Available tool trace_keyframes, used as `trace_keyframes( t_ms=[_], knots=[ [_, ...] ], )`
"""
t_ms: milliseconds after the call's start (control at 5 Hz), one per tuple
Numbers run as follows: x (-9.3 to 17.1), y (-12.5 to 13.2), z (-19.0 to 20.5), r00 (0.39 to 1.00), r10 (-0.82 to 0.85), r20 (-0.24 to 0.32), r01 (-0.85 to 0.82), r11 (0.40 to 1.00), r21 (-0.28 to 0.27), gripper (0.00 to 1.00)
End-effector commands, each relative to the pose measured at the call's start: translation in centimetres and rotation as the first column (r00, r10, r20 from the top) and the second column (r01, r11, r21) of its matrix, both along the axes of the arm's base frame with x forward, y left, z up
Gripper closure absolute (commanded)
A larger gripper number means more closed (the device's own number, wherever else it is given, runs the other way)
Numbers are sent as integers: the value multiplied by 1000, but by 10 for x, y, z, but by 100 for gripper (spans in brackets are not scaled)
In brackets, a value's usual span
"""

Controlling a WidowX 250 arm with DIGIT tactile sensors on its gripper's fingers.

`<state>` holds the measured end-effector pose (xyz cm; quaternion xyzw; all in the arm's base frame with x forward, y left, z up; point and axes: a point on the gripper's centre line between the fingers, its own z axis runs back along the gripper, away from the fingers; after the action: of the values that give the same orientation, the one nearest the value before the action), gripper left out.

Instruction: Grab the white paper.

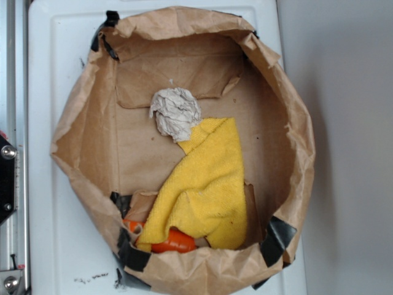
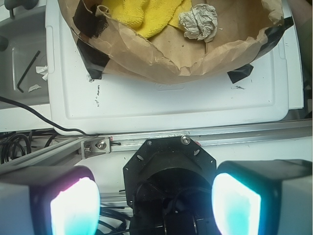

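An orange object (image 1: 172,241) lies mostly hidden under the yellow cloth (image 1: 206,184); the gripper's fingers (image 2: 73,205) are cut off by the wrist view's bottom edge.

The bag (image 1: 184,153) stands open at the top, so entry from above is unobstructed across most of its floor. Its crumpled walls (image 1: 80,141) rise all round and lean inward at the rim, barring any sideways approach. The paper (image 1: 175,113) sits near the middle of the floor with bare cardboard on its far side and on both flanks. On its near side it touches the cloth (image 1: 206,184), whose corner crowds that edge. An orange object (image 1: 172,243) lies partly under the cloth against the wall, well apart from the paper. The gripper (image 2: 155,198), pads set wide, is outside the bag, with the near wall (image 2: 161,61) between it and the paper.
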<state>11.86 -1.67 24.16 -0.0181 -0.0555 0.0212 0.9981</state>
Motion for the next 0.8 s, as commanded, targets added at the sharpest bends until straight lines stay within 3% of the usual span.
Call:
trace_keyframes(
  t_ms=[0, 200, 400, 600],
  knots=[
    [0, 0, 0, 1000, 0, 0, 0, 1000, 0, 0],
    [50, 1, -4, 988, 151, 39, -149, 988, -51, 0],
    [83, 2, -15, 932, 350, 95, -346, 937, -57, 0],
    [120, 20, -26, 810, 564, 158, -566, 824, -41, 0]
  ],
)
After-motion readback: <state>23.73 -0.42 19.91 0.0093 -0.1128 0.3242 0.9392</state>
